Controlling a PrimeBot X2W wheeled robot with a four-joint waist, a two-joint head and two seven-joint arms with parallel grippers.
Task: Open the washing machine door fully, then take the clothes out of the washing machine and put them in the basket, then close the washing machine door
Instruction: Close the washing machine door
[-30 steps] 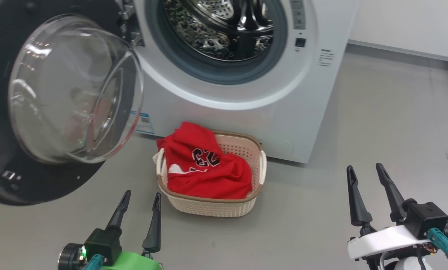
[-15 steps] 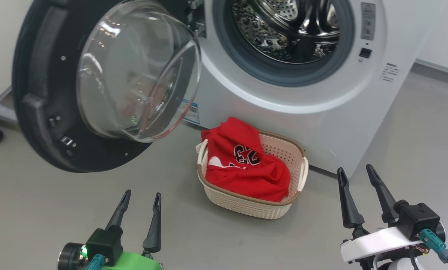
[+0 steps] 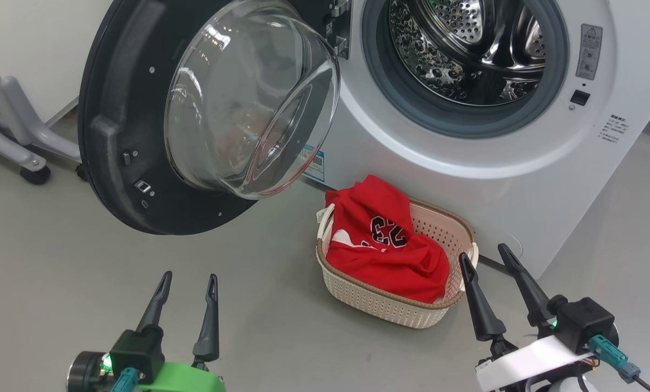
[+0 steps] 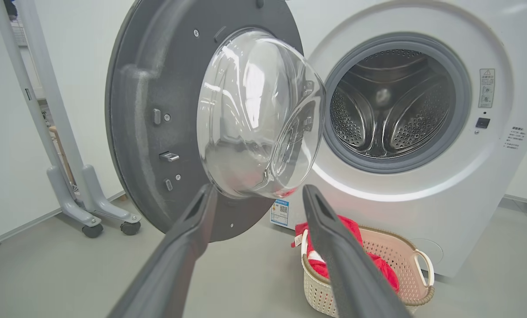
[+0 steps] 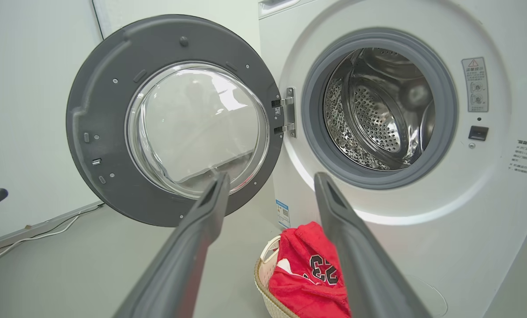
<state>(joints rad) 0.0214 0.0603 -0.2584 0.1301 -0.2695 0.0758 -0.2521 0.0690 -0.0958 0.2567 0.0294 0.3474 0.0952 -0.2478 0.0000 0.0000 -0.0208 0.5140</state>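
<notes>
The white washing machine [image 3: 521, 179] stands with its round door [image 3: 112, 136] swung wide open to the left, glass bowl [image 3: 249, 98] bulging toward me. Its steel drum [image 3: 466, 49] looks bare inside. The red clothes [image 3: 385, 245], a jersey with dark numbers on top, lie heaped in the cream basket [image 3: 390, 307] on the floor before the machine. My left gripper [image 3: 186, 283] is open, low at the left, apart from the door. My right gripper [image 3: 485, 256] is open beside the basket's right end. The door [image 5: 87, 128], drum [image 5: 378, 115] and clothes [image 5: 307, 274] are in the right wrist view.
A grey wheeled stand [image 3: 14, 147] is at the far left by the wall. The grey floor [image 3: 58, 283] spreads in front of me. A blue sticker [image 3: 314, 163] marks the machine's lower front. The open door overhangs the floor left of the basket.
The head camera has swung left, so the whole scene slid right in the picture. Both grippers stay open and empty; the door, basket and clothes have not moved.
</notes>
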